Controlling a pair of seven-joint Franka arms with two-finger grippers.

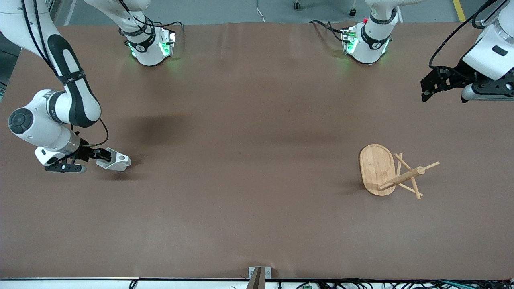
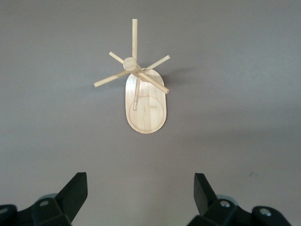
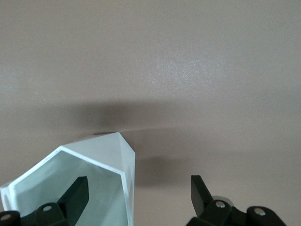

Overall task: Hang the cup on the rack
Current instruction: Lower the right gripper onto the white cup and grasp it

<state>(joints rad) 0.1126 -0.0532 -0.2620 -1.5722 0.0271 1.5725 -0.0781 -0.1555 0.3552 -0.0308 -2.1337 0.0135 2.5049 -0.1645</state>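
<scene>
The right gripper [image 1: 105, 157] is low at the right arm's end of the table, its fingers spread around one wall of the white cup [image 1: 117, 160], one finger inside and one outside. The cup lies at the tabletop. The rack [image 1: 386, 171] stands well apart, toward the left arm's end. The left gripper [image 1: 426, 90] waits in the air there, fingers spread, holding nothing.
</scene>
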